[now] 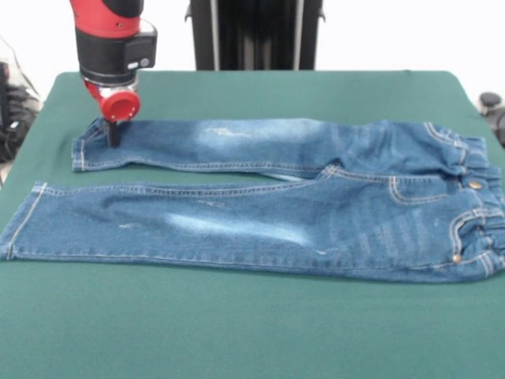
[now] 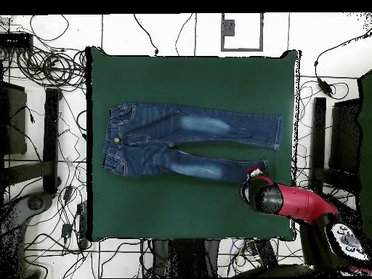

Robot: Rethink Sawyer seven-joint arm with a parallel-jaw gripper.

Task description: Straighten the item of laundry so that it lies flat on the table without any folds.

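1. The red and black arm's tool [image 1: 113,136] comes down at the upper left of the front view onto the hem of the jeans' upper leg; whether its tips are apart or together cannot be told, and the dark tip appears to touch the denim at the cuff.
2. From overhead the tool [image 2: 252,176] sits at the lower right of the jeans, its tips hidden beneath the arm's red body, which only the front view gets under.
3. The jeans [image 1: 260,197] lie spread across the middle of the surface, legs running to frame left and the gathered waistband at frame right in the front view, with pale faded patches on both legs.
4. The overhead view shows both legs parted in a narrow V, the lower one ending just beside the tool.
5. The dark green surface [image 1: 237,332] is only a little wider than the jeans in both views.
6. The overhead view shows more of the room: tangled black cables [image 2: 43,65] on a pale floor at frame left and dark equipment along both sides.
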